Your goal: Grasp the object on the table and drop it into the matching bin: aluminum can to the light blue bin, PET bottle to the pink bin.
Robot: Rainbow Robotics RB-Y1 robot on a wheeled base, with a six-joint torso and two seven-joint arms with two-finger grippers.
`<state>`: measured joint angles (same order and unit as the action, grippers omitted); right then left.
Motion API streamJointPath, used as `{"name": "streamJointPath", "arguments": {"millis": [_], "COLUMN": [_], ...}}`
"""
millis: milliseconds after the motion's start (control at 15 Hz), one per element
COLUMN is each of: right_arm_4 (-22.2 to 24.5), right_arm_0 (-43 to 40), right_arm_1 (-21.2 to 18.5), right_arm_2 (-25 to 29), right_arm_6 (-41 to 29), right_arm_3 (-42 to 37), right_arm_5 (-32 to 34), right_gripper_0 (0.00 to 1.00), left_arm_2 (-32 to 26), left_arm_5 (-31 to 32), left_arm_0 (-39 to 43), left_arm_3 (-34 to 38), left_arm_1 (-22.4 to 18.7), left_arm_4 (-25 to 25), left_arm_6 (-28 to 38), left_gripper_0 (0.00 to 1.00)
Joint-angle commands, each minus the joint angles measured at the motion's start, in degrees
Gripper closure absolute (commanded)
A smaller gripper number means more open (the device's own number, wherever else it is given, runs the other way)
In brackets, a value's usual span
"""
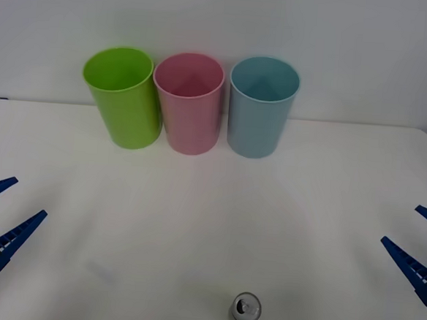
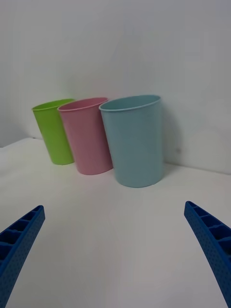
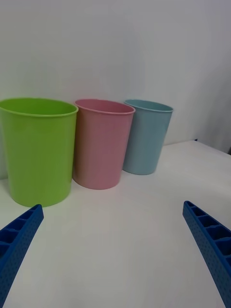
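A small aluminum can [image 1: 247, 309] with a silver top and pull tab stands upright near the front edge of the white table [image 1: 209, 225], slightly right of centre. At the back stand the pink bin [image 1: 188, 103] and, to its right, the light blue bin [image 1: 262, 107]. The same pink bin [image 2: 87, 135] and light blue bin [image 2: 136, 140] show in the right wrist view, and again as pink bin [image 3: 103, 143] and light blue bin [image 3: 147, 136] in the left wrist view. My left gripper [image 1: 3, 211] hovers open at the left edge. My right gripper [image 1: 419, 237] hovers open at the right edge. Both are far from the can.
A lime green cup [image 1: 123, 96] stands left of the pink bin, nearly touching it; it is the lime green cup [image 3: 36, 150] nearest in the left wrist view. A plain white wall rises behind the bins. Open tabletop lies between the bins and the can.
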<state>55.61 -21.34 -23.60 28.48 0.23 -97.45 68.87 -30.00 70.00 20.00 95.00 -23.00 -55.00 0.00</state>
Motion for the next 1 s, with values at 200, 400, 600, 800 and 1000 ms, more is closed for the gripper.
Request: {"name": "streamJointPath", "arguments": {"millis": [200, 400, 600, 800, 1000], "right_arm_4": [0.03, 0.73, 2.75, 6.8, 10.22], "right_arm_0": [-0.02, 0.16, 1.56, 3.32, 4.81], "right_arm_1": [-3.73, -5.05, -6.02, -6.02, -6.28], "right_arm_2": [-5.01, -7.65, -10.99, -13.18, -14.24], "right_arm_6": [1.44, 2.76, 4.26, 5.84, 7.42], "right_arm_3": [0.95, 0.95, 2.0, 3.14, 4.73], "right_arm_5": [1.09, 2.32, 4.43, 6.19, 7.68], "right_gripper_0": [0.0, 0.0, 0.0, 0.0, 0.0], "left_arm_2": [0.0, 0.0, 0.0, 0.0, 0.0], "left_arm_5": [0.0, 0.0, 0.0, 0.0, 0.0], "left_arm_0": [0.0, 0.0, 0.0, 0.0, 0.0], "left_arm_3": [0.0, 0.0, 0.0, 0.0, 0.0], "left_arm_1": [0.0, 0.0, 0.0, 0.0, 0.0], "left_arm_4": [0.0, 0.0, 0.0, 0.0, 0.0], "left_arm_6": [0.0, 0.0, 0.0, 0.0, 0.0], "left_gripper_0": [0.0, 0.0, 0.0, 0.0, 0.0]}}
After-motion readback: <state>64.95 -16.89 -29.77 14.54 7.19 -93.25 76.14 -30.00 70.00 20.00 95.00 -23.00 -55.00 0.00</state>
